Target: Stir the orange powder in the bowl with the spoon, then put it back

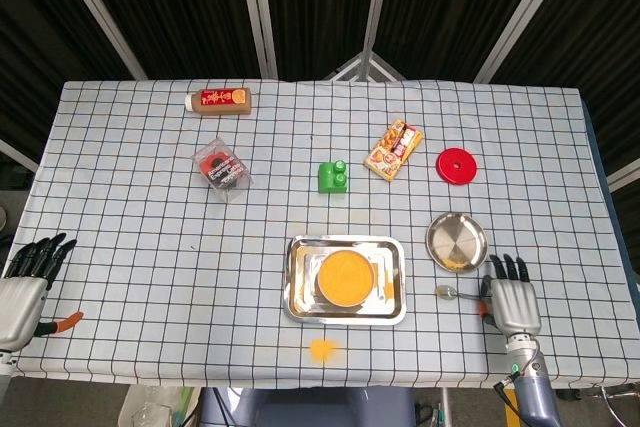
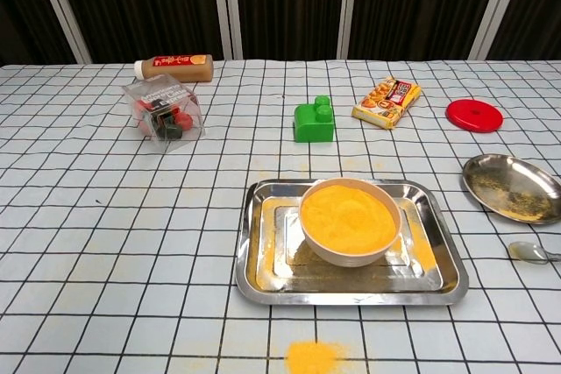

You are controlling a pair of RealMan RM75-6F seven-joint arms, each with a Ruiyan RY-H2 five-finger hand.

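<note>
A white bowl (image 1: 345,277) heaped with orange powder (image 2: 349,216) stands in a steel tray (image 1: 296,302) at the near middle of the table. To its right a metal spoon (image 1: 447,293) lies low over the cloth, its bowl end pointing left (image 2: 528,251). The handle runs under the thumb side of my right hand (image 1: 512,304), which holds it there with the fingers stretched forward. My left hand (image 1: 25,285) hangs at the table's near left corner, fingers apart and holding nothing. Neither hand shows in the chest view.
A small steel plate (image 1: 457,242) dusted with powder sits just beyond the spoon. Spilled orange powder (image 1: 321,349) lies in front of the tray. Farther back are a green block (image 1: 332,177), a snack packet (image 1: 393,150), a red lid (image 1: 456,165), a clear box (image 1: 221,168) and a bottle (image 1: 218,100).
</note>
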